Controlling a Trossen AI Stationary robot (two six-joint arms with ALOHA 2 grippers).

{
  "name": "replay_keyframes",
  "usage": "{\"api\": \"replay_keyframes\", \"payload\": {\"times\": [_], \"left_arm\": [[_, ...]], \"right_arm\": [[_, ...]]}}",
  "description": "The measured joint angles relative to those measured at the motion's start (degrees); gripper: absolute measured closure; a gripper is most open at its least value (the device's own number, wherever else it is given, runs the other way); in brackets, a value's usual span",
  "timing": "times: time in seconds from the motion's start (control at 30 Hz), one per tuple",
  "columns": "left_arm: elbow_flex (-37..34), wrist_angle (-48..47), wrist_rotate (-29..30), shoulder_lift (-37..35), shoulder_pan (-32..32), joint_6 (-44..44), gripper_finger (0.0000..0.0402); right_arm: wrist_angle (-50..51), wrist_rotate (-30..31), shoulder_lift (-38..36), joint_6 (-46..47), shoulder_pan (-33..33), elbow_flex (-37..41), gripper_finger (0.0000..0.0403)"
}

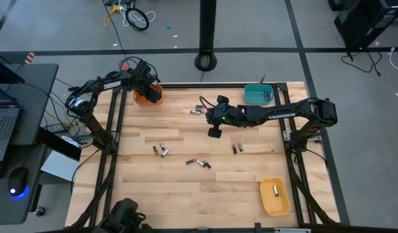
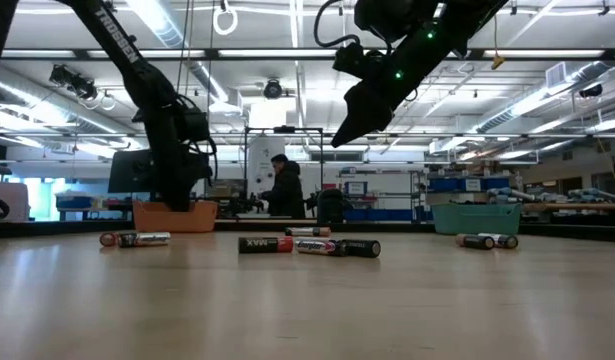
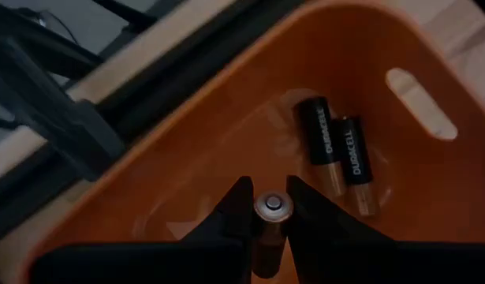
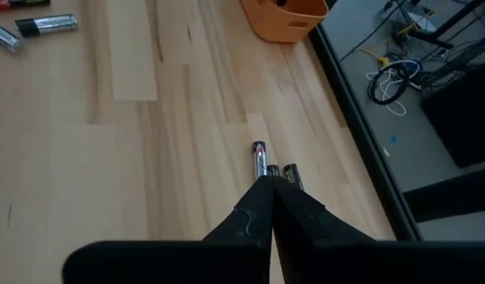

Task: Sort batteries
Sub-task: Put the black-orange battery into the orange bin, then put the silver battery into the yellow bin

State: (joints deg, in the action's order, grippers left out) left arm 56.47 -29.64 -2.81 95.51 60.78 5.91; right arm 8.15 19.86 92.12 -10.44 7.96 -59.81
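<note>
Gripping a battery [image 3: 270,211] over orange bin [image 3: 226,150] — wrist-only.

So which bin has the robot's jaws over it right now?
The orange bin at the table's back left. The left gripper hangs over it holding a battery. The teal bin and yellow bin have none.

The left gripper [image 3: 263,211] is reaching down into the orange bin [image 1: 147,97], its fingers pinching a battery [image 3: 270,208] upright between them. The right gripper [image 4: 271,183] is hanging above the table, well apart from that bin toward the table's middle, fingers pressed together and holding nothing.
</note>
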Motion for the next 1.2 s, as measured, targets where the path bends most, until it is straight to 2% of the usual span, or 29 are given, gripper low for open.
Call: {"api": "replay_keyframes", "payload": {"times": [0.27, 0.4, 0.6, 0.73, 0.87, 1.0, 1.1, 1.2], "left_arm": [[0.0, -0.2, 1.2, 0.8, 0.0, -0.6, 0.0346], [0.0, -0.4, 1.3, 0.8, 0.0, -0.7, 0.0344], [0.0, -0.4, 1.3, 0.8, -0.3, -0.5, 0.0294], [0.0, 0.0, 1.4, 0.8, -1.0, 0.6, 0.0287], [0.0, 0.5, 1.6, 0.8, -1.7, 2.1, 0.0286], [0.0, 2.8, 5.2, -1.2, -2.2, 2.9, 0.0310], [0.0, 5.8, 6.4, -4.1, -2.7, 2.9, 0.0345], [-1.1, 11.1, 6.2, -8.3, -3.8, 3.0, 0.0385]], "right_arm": [[0.0, 0.0, 0.0, 0.0, -0.1, 0.0, 0.0396], [-0.3, 0.0, 0.0, 0.2, -0.1, 0.0, 0.0380], [-0.4, 0.0, 0.0, 0.4, -0.1, 0.0, 0.0379], [-1.3, 0.0, 0.0, 1.7, -0.1, 0.0, 0.0391], [-1.5, -0.2, 0.0, 4.7, 0.1, 0.0, 0.0384], [1.5, -4.0, -0.1, 4.7, 0.7, 0.0, 0.0371], [4.1, -3.6, -0.7, 5.1, 0.5, 0.0, 0.0391], [7.1, -3.4, -2.0, 8.1, 0.1, 0.0, 0.0392]]}}
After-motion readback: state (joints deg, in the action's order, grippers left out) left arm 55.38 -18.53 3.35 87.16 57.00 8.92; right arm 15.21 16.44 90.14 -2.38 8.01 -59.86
